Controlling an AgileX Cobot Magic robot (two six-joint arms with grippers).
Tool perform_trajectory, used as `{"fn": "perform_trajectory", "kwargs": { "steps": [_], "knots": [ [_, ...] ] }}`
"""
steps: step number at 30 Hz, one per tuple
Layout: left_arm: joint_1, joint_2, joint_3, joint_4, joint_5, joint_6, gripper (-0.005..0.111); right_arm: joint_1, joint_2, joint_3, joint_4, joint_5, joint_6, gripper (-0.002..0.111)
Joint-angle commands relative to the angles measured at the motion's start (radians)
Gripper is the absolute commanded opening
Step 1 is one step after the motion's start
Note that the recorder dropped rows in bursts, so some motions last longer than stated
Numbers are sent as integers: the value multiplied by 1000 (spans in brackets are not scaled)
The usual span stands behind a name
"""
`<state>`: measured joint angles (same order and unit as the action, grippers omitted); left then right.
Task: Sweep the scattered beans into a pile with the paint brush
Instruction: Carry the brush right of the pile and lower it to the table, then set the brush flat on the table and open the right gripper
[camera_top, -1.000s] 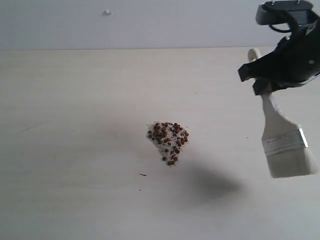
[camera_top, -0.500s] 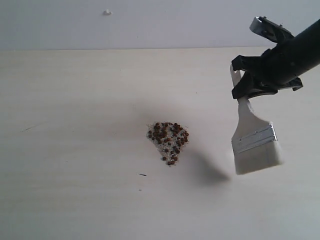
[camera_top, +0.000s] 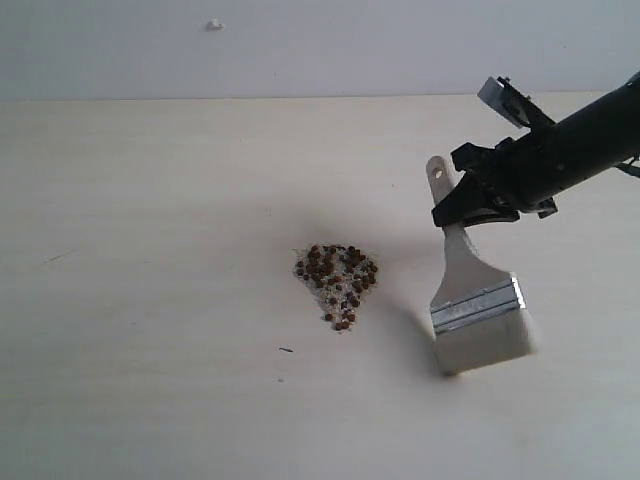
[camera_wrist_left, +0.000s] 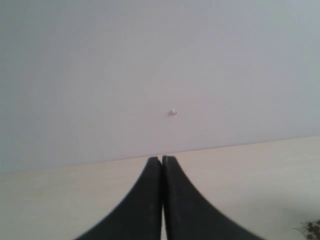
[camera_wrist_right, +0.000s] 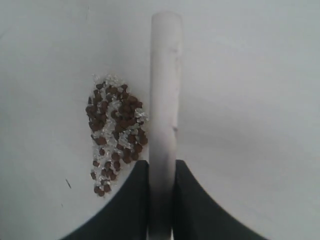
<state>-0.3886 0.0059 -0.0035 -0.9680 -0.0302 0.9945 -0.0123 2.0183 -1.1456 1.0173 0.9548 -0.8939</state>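
piled beans (camera_top: 337, 285), right claw (camera_top: 457, 207) gripping paint brush (camera_top: 477, 312)

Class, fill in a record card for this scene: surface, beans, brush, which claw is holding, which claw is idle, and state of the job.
Surface: pale table, plain wall behind.
Beans: beans in one compact heap near the table's middle, mixed with whitish grains.
Brush: paint brush, bristles down, right of the heap in the exterior view and apart from it; contact with the table cannot be told.
Holding: right claw, shut on the handle.
Idle: left claw, shut, empty.
Job: heap looks largely gathered.
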Motion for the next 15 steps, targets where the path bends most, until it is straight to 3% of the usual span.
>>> {"fn": "perform_trajectory", "kwargs": {
  "steps": [1, 6, 15],
  "knots": [
    [-5, -6, 3, -6, -2, 0, 0, -30, 53, -8, 141, 47, -97, 0],
    [-5, -6, 3, -6, -2, 0, 0, -52, 104, -8, 239, 119, -132, 0],
    [-5, -6, 3, -6, -2, 0, 0, -52, 110, -8, 238, 219, -132, 0]
  ]
}}
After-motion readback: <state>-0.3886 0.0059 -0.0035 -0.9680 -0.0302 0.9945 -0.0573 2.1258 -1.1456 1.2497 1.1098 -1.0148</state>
